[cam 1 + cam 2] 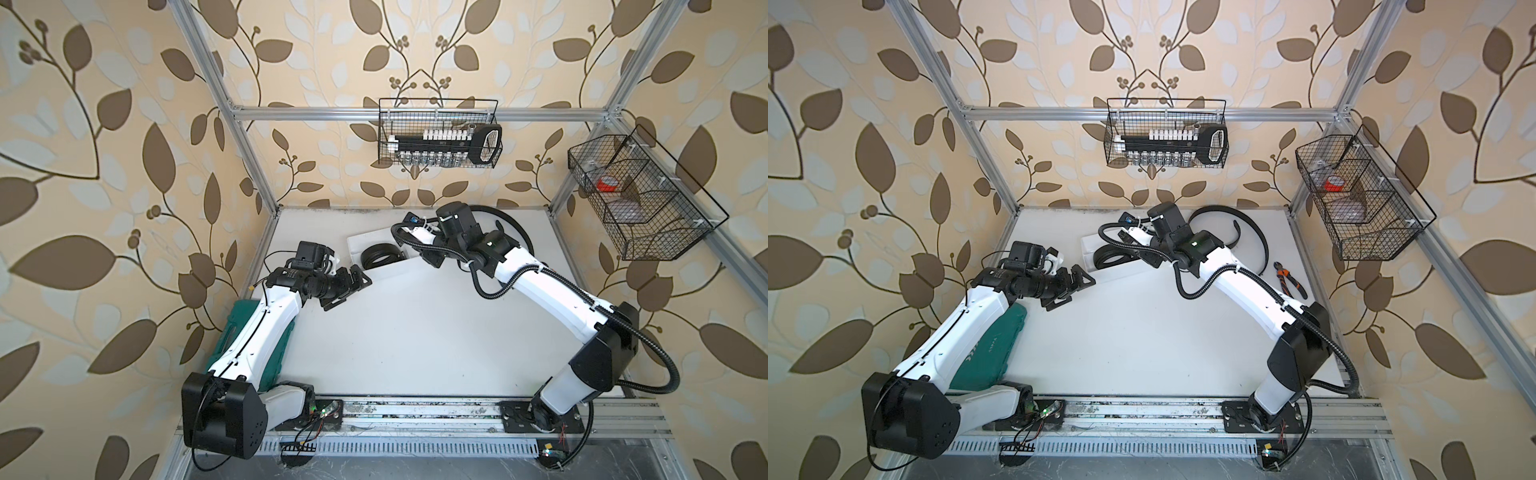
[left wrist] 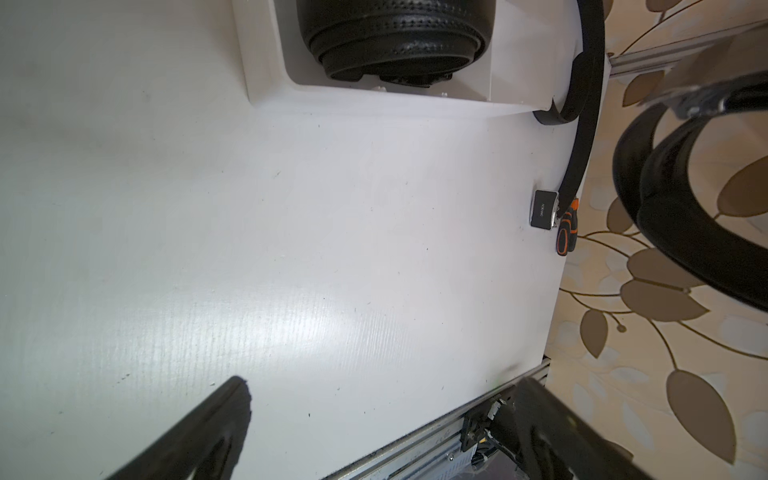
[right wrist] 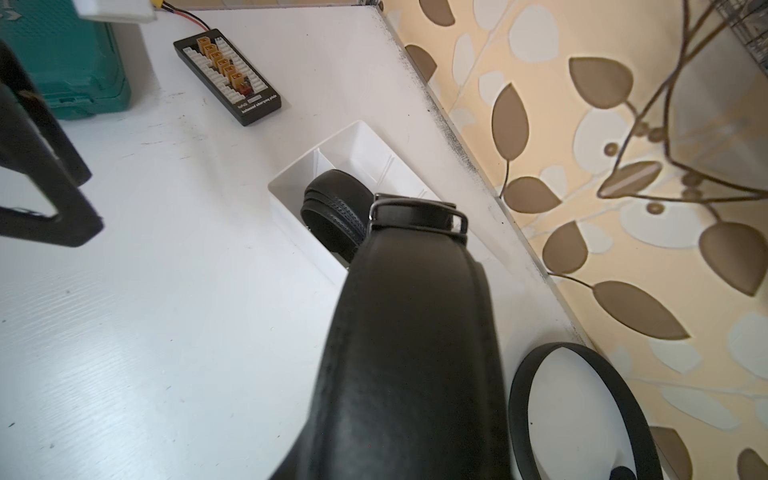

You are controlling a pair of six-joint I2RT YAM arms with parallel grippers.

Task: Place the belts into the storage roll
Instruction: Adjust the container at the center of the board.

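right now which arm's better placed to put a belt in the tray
Right. The right gripper holds a belt, buckle end over the tray beside the coiled belt; the left gripper is open and empty.

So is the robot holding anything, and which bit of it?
The right hand holds a black belt by its strap, behind the buckle; the exact grip spot is hidden. The left hand is open and empty.

1. We see a robot lab cell: an aluminium frame [image 1: 311, 111] boxes in a white table [image 1: 415, 332].
2. We see leaf wallpaper [image 1: 104, 166] on its walls.
3. We see workshop tools: a socket set [image 1: 444, 139] in a wire basket [image 1: 386, 124], and pliers [image 1: 1289, 279].
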